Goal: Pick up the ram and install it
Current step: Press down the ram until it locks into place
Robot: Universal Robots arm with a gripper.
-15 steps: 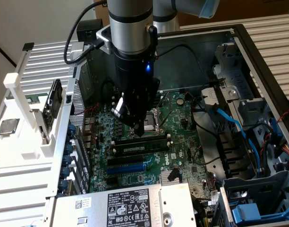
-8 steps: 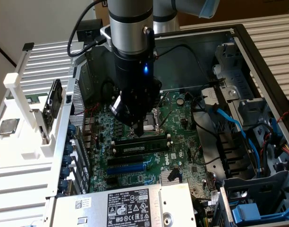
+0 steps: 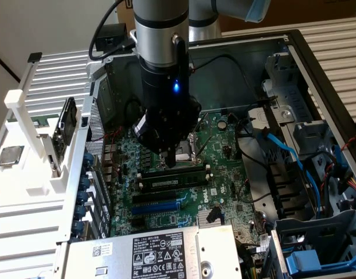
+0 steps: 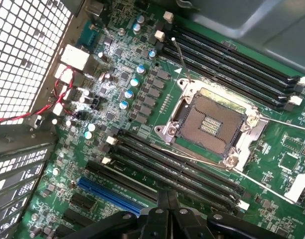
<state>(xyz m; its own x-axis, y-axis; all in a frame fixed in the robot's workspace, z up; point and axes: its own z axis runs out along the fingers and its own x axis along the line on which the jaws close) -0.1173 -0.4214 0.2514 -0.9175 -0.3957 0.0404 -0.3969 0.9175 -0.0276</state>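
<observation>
The ram, a long, thin dark-green stick with black chips and a small white label, is sitting on edge in a slot on the motherboard, just below the arm's tip in the exterior view. The gripper is hanging directly above it, its fingers pressed shut together with nothing between them; their tips are showing in the wrist view as narrow black metal blades over the long black slots. From the exterior view it cannot be told whether the tips are touching the stick's top edge or standing just off it.

Beside the slots, the square processor socket is lying open, its silver metal frame shining around a dark pin grid. The motherboard is glossy green, dotted with round silver-blue capacitors and a blue plastic slot. All this is sitting inside a grey sheet-metal computer case with a perforated wall. Blue cables are running along the exterior view's right. At the exterior view's left, a white plastic rack is standing on the bench.
</observation>
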